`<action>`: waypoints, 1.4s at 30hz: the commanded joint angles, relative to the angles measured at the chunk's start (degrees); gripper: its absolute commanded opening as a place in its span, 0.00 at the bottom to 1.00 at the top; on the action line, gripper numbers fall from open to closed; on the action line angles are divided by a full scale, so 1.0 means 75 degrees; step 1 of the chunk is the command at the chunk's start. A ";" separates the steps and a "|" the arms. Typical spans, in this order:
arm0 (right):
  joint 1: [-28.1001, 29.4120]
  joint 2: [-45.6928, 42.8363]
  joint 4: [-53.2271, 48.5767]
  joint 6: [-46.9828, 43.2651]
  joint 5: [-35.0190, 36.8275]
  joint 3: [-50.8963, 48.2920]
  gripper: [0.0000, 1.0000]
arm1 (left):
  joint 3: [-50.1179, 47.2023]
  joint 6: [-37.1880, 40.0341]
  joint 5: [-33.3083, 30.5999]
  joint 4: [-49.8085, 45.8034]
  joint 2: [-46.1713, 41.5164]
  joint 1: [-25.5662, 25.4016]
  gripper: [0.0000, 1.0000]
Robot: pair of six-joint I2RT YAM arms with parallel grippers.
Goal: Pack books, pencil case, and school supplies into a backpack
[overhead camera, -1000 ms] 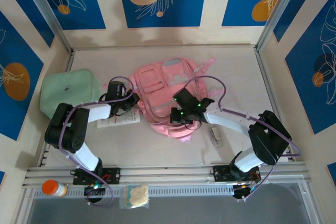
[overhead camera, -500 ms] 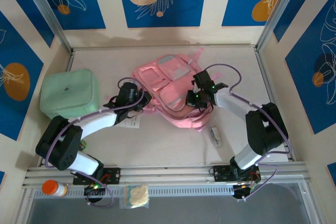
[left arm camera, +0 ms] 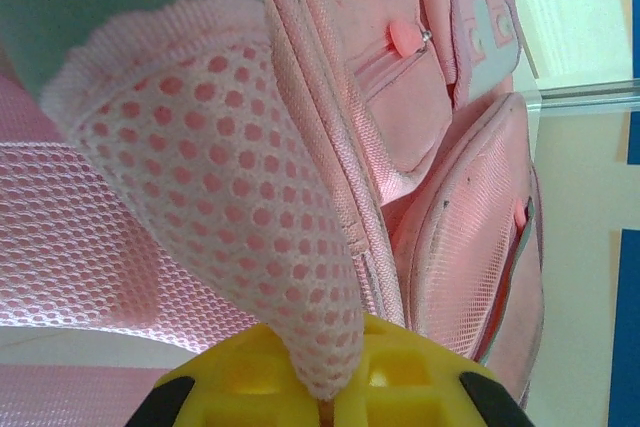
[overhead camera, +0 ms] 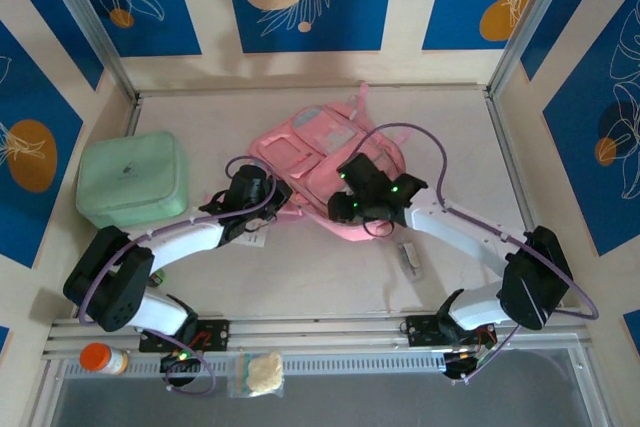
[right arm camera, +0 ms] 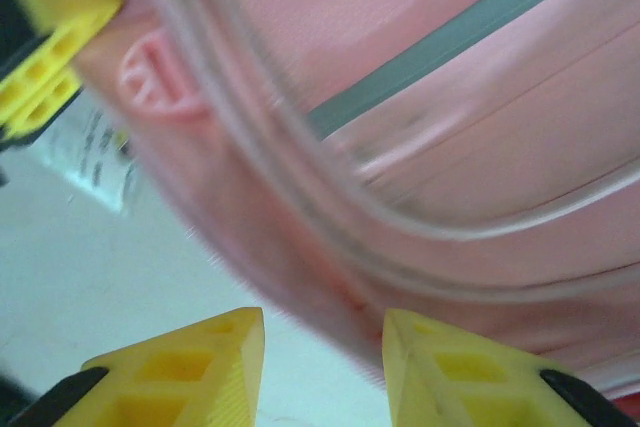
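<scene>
The pink backpack (overhead camera: 318,152) lies tilted on the middle of the table. My left gripper (overhead camera: 274,197) is at its left near edge, shut on a pink mesh strap (left arm camera: 225,177) that runs down between the yellow fingers (left arm camera: 420,377). My right gripper (overhead camera: 341,209) is open at the backpack's near edge, and the blurred pink fabric (right arm camera: 330,247) hangs just above the gap between its fingers (right arm camera: 215,352). The small grey-white oblong supply (overhead camera: 408,255) lies on the table to the right of that. Books and pencil case are hidden.
The padded mint-green zip case (overhead camera: 130,177) sits at the left. A white printed sheet (overhead camera: 251,237) peeks out under my left arm and shows again in the right wrist view (right arm camera: 95,147). An orange-capped bottle (overhead camera: 100,357) and a small bag (overhead camera: 262,372) rest on the front rail.
The backpack has turned and shifted back. My right gripper swung from the backpack's right side to its near edge. My left gripper kept hold of the left edge.
</scene>
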 commanded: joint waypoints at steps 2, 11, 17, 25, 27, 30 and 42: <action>0.0476 0.0363 0.0518 0.0885 -0.0122 -0.0509 0.36 | 0.0096 -0.0101 0.0252 0.0433 -0.0371 -0.0161 0.00; -0.0349 0.1634 0.1403 -0.0278 0.0248 -0.0029 0.26 | -0.0374 -0.0137 -0.0105 -0.0222 -0.1165 -0.0175 0.00; -0.1257 0.2370 0.2031 -0.1318 -0.0313 0.0732 0.22 | -0.0775 -0.0528 -0.0472 -0.0019 -0.1569 -0.0595 0.00; -0.1388 0.1957 0.1504 -0.1766 -0.0338 0.0898 0.23 | -0.0456 -0.0586 -0.0532 0.0711 -0.0826 -0.0790 0.00; -0.1384 0.1550 0.1381 -0.1639 -0.0351 0.0554 0.26 | -0.0406 -0.0617 -0.0485 0.0826 -0.0703 -0.0791 0.00; -0.1250 0.0913 0.1009 -0.1402 -0.0142 0.0033 0.28 | -0.0322 -0.0724 -0.0284 0.1018 -0.0540 -0.0784 0.00; 0.0932 0.0024 0.1382 0.0749 0.1405 -0.0907 0.37 | -0.0120 -0.0914 -0.0228 0.0863 -0.0684 -0.0918 0.00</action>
